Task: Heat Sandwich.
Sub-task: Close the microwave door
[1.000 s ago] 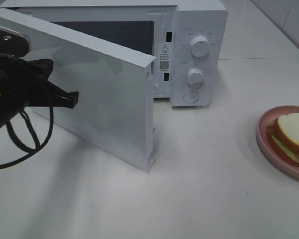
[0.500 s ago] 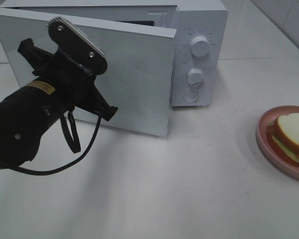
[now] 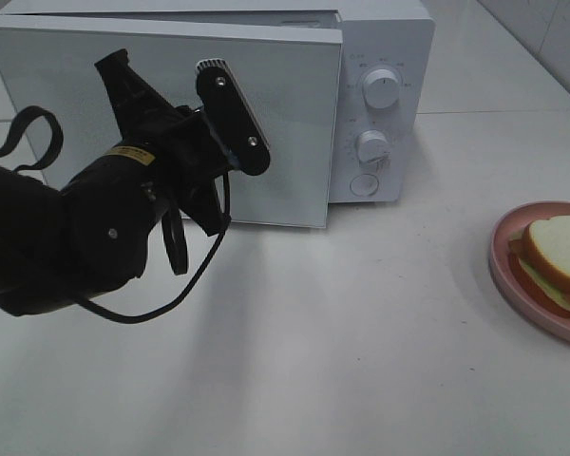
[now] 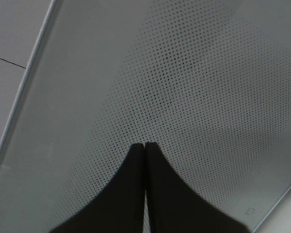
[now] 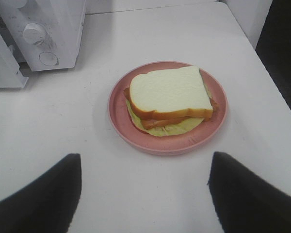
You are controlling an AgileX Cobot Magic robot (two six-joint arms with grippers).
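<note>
So nearest the high camera there's just bare white table [image 3: 380, 361], then the left arm's black bulk with the left gripper [image 4: 145, 145] pinched fully together, tips pressed flat against the dotted glass of the microwave door [image 3: 285, 123], which looks nearly or fully closed. The microwave [image 3: 380, 104] sits at the back with its two knobs facing out. Off on the right side, well apart from the microwave, the sandwich [image 5: 169, 97] sits on a pink plate [image 5: 123, 124], white bread on top, orange-brown crust, some pale green filling poking out underneath. The right gripper [image 5: 144, 194] hangs above and just short of the plate with its fingers [image 5: 43, 194] spread wide, holding nothing. My guess on handling: the sandwich is light and squishy, and the layers could slide apart if you pinch the bread. I'd go for the plate rim instead, it's stiff, though probably a bit slick, so keep it level or the sandwich slides off.
</note>
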